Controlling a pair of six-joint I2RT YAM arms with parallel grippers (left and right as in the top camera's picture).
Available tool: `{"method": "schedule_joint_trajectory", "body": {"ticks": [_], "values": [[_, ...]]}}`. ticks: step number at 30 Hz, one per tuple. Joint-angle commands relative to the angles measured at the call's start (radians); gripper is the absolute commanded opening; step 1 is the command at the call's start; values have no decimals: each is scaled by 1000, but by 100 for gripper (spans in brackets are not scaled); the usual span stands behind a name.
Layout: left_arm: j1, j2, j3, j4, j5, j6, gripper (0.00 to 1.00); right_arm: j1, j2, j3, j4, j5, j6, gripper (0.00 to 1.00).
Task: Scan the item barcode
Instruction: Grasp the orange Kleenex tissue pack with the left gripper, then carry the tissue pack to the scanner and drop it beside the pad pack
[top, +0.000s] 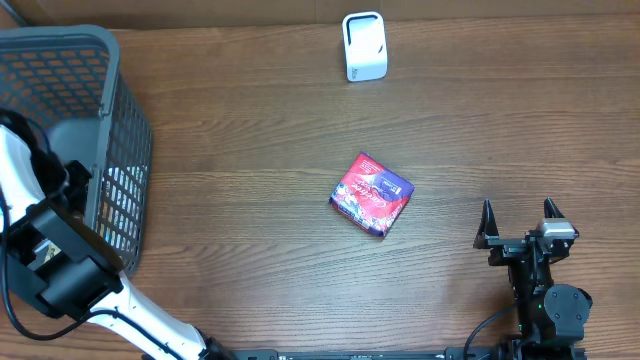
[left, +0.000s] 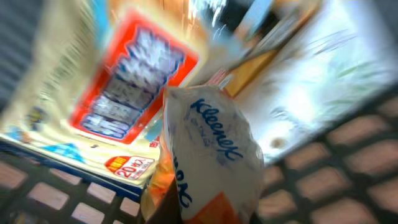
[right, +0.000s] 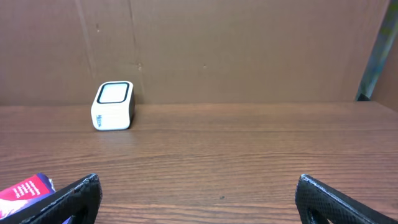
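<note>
"Kleenex" read clear in blue on the white pack, which sat right up against the left wrist camera, down in the basket at 9 o'clock. The left gripper was clenched on that pack, fingers barely showing. Behind it lay a blurred yellow-and-red bag with a "20" tag. The left arm bent in over the basket rim. The scanner sat at 12 o'clock. Mid-worktop lay a red packet, print unreadable. At 4 o'clock the right gripper stood spread wide, empty.
</note>
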Motion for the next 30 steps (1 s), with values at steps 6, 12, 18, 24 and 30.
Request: {"method": "schedule_joint_trajectory", "body": {"ticks": [6, 12, 18, 24, 30], "values": [[-1, -7, 547, -149, 272, -18, 4, -1, -9, -10, 5, 6, 3, 100], [-9, -8, 897, -195, 463, 47, 4, -1, -9, -10, 5, 6, 3, 100], [-87, -14, 1120, -214, 808, 103, 4, -1, -9, -10, 6, 6, 2, 100], [-333, -18, 1120, -214, 941, 104, 4, -1, -9, -10, 5, 6, 3, 100], [-664, -17, 974, -214, 585, 93, 4, -1, -9, -10, 5, 6, 3, 100]]}}
